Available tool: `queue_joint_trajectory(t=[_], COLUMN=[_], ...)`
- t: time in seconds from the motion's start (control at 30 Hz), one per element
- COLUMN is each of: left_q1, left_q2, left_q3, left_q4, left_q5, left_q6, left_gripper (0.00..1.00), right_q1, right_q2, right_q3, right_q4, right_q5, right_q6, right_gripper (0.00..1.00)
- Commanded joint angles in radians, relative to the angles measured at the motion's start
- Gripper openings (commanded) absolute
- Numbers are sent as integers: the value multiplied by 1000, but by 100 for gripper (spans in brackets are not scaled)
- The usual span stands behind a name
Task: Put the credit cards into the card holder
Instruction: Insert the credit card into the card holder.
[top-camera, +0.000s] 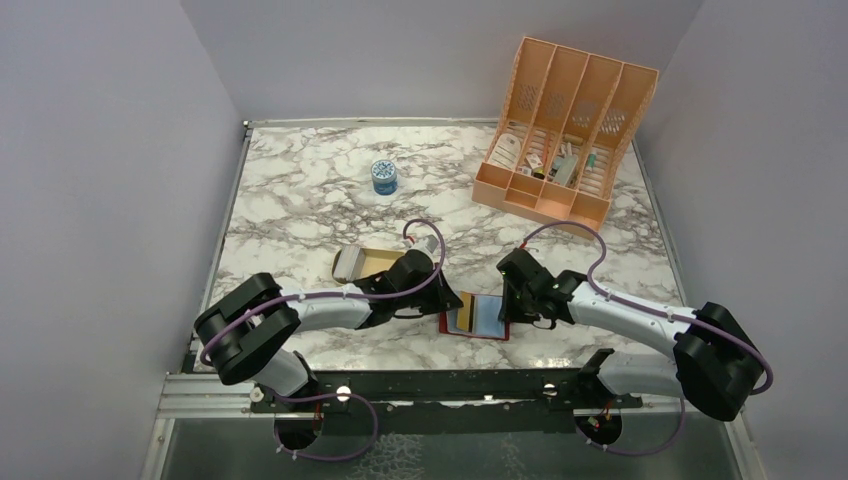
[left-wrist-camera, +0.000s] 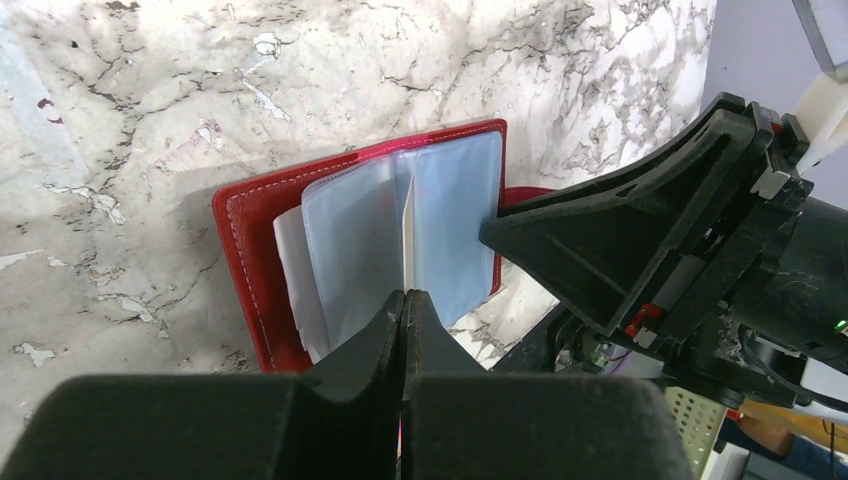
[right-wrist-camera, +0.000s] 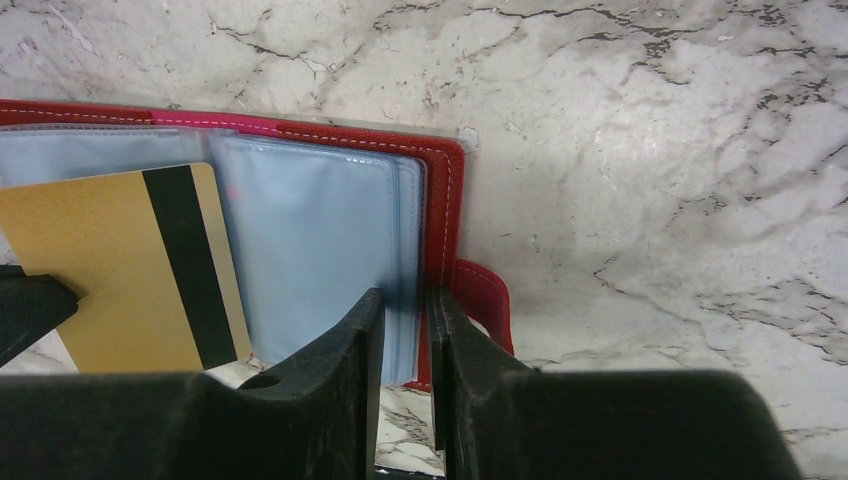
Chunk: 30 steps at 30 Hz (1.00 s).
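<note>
Working on marble tabletop (top-camera: 300, 190). Ignoring peach organizer (top-camera: 565, 130) at far right, well apart from the action. Noting tan tray (top-camera: 385, 263) just behind the left arm, with a greyish stack of credit cards (top-camera: 348, 263) at its left end, not yet loaded.

Found card holder (top-camera: 487, 315) lying open and flat near the front edge, between the two claws, pale blue pockets up. Pinning it with right claw (right-wrist-camera: 407, 300): fingers nearly together, but not clamped, at the right-hand edge of cover and pocket leaves.

Gripping a gold card (right-wrist-camera: 110, 270) with a black stripe in left claw (left-wrist-camera: 404, 300): fingers pressed together on it. Seen edge-on in the left wrist view, standing over the leaves near the spine. Overlapping the left pockets in the right wrist view; cannot tell whether its leading edge is inside a pocket or just lying on top.

Progress: early. Seeing no card seated in any visible pocket. Left to do: seat this one, release, return to the tray for the rest of the stack, repeat.

Judging the next move as needing a pocket mouth opened and the card squared to it. Risk of slipping between leaves rather than into one.
</note>
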Motion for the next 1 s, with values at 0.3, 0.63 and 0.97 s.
queue_joint_trajectory(t=[0.3, 0.63, 0.97], left_q1=[-7, -7, -8], left_q2=[38, 66, 21], left_q3=[14, 2, -3], left_q4=[37, 52, 63], left_q5=[15, 17, 30], left_q6=[0, 8, 19], left_gripper=[0, 0, 0], right_q1=[-4, -4, -5], right_q2=[14, 11, 10], right_q3=[-23, -41, -44], right_q4=[52, 63, 65], right_q5=[31, 16, 15], right_q6=[-9, 2, 3], right_gripper=[21, 21, 21])
